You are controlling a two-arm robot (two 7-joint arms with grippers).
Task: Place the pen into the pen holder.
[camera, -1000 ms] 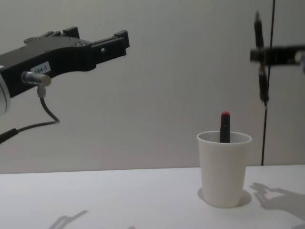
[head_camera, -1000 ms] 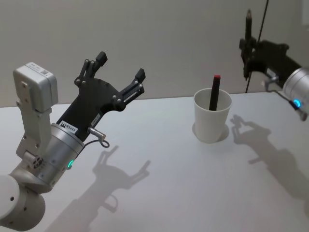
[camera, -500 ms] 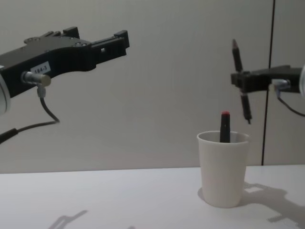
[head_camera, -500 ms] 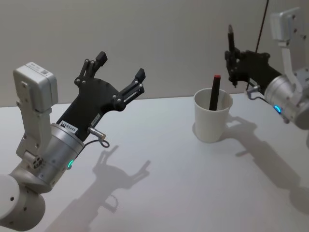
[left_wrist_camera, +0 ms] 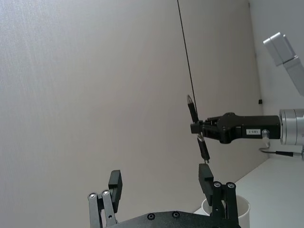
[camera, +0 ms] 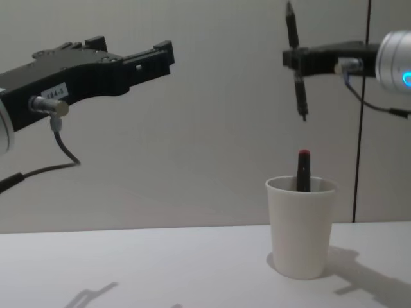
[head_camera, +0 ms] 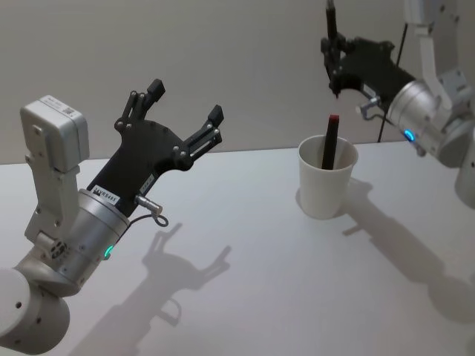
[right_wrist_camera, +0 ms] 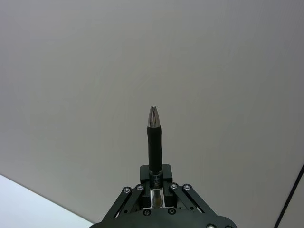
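A black pen (camera: 300,96) hangs upright in the air, with my right gripper (camera: 295,59) shut on its middle. It is above the pen holder (camera: 302,231), a white paper cup on the table, and slightly behind its rim in the head view. A red-capped pen (camera: 302,170) stands inside the cup. From the head view, the right gripper (head_camera: 334,55) holds the black pen (head_camera: 330,18) over the cup (head_camera: 326,182). The right wrist view looks along the pen (right_wrist_camera: 154,140) clamped between the fingers. My left gripper (head_camera: 185,100) is open and raised at the left, far from the cup.
The white table (head_camera: 245,282) runs to a plain grey wall. A thin black seam runs down the wall behind the cup at the right. The left wrist view shows the right gripper (left_wrist_camera: 199,129) and the cup's rim (left_wrist_camera: 241,205) beyond the left fingers.
My right gripper has carried the black pen left and upward, from right of the cup to above it. The left arm has stayed still.
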